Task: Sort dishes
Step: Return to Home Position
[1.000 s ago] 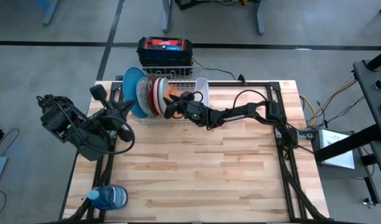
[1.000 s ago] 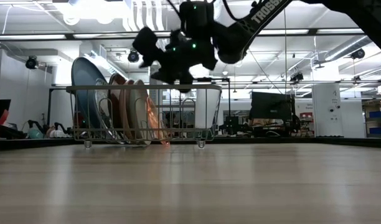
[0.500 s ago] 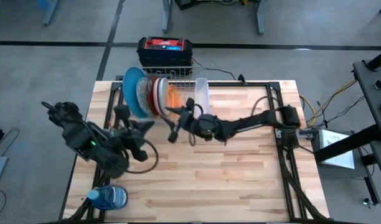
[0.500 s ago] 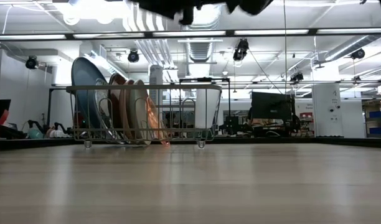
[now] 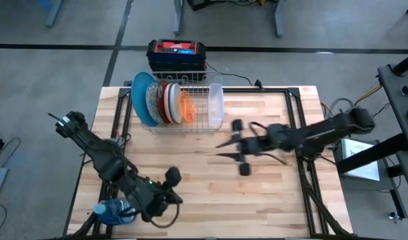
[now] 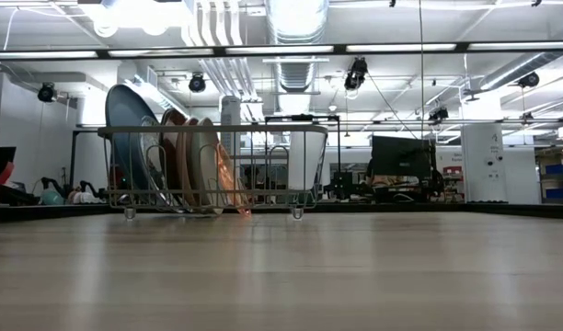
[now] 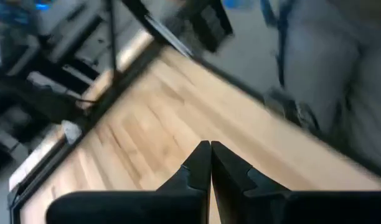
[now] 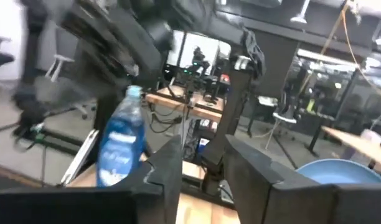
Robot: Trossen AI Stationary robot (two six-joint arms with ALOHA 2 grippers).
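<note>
The dishes stand on edge in a wire rack (image 5: 181, 128) at the table's far left. From left they are the large blue plate (image 5: 140, 92), patterned plate (image 5: 152, 103), dark red dish (image 5: 163, 99), pale plate (image 5: 172, 103) and orange bowl (image 5: 185, 107). The low view shows the same rack (image 6: 212, 129) with the blue plate (image 6: 125, 138) at its left end. My right gripper (image 5: 227, 148) hovers open over mid-table, right of the rack, pointing left; in its own view (image 8: 203, 158) nothing lies between the fingers. My left gripper (image 5: 169, 188) is shut, near the near-left corner; its fingertips meet (image 7: 210, 149) above bare wood.
A clear plastic container (image 5: 216, 107) stands at the rack's right end. A blue dish soap bottle (image 5: 115, 212) lies at the near-left corner, close to my left arm, and shows upright-looking in the right wrist view (image 8: 119, 146). A red-black box (image 5: 177, 49) sits beyond the far edge.
My right gripper has left the rack, risen out of the low view and drawn back toward the table's right. My left arm has swung from beside the rack toward the near edge, close to the bottle. The dishes have stayed in the rack.
</note>
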